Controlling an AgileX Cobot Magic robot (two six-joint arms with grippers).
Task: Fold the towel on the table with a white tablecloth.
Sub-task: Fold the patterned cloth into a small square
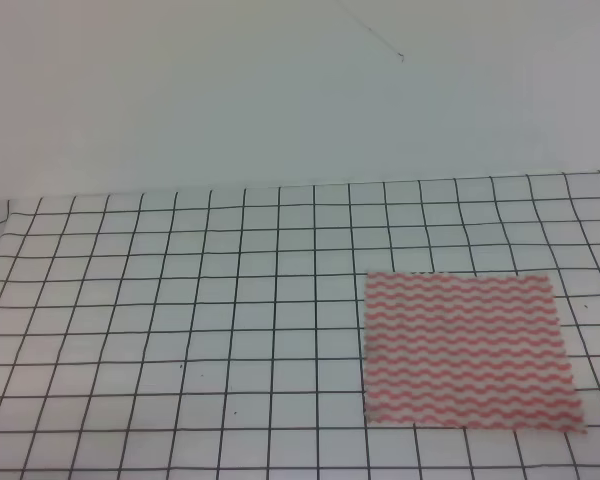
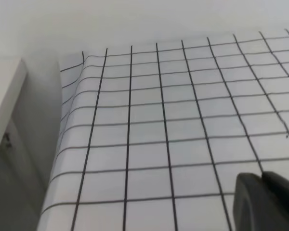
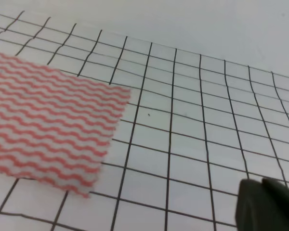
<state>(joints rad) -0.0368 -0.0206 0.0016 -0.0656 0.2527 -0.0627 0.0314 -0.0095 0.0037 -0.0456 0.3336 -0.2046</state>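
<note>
A: How much of the robot shows?

B: Very little. The left tool point(image 2: 262, 202) is a dark grey, matte block with a rounded top edge, in the left wrist view's lower right corner.

A: The other one?

B: The right tool point(image 3: 265, 204) looks alike: dark, smooth, blurred. The overhead view shows neither.
</note>
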